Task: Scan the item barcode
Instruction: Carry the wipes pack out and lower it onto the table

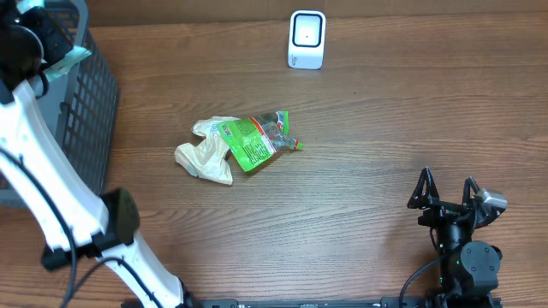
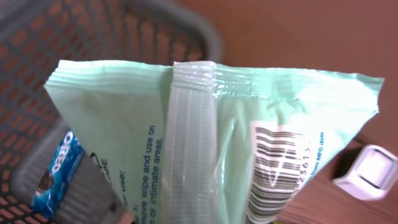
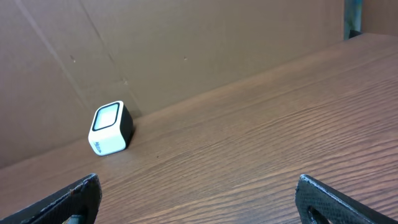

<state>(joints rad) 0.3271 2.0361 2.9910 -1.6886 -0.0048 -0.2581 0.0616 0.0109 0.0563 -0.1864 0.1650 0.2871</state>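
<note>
While left pincer [image 1: 54, 53] is clamped on the mint-green wipes packet [image 2: 205, 137] above the grey basket [image 1: 90, 94], barcode [image 2: 277, 165] visible, right pincer [image 1: 446, 190] sits jaws apart over the bench [image 1: 360, 171], well apart from the scanner [image 1: 306, 38].

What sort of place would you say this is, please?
Probably a mock shop checkout on a test bench: a white scanner on a wooden table, a grey basket holding an Oreo pack, and a barcoded pouch.
</note>
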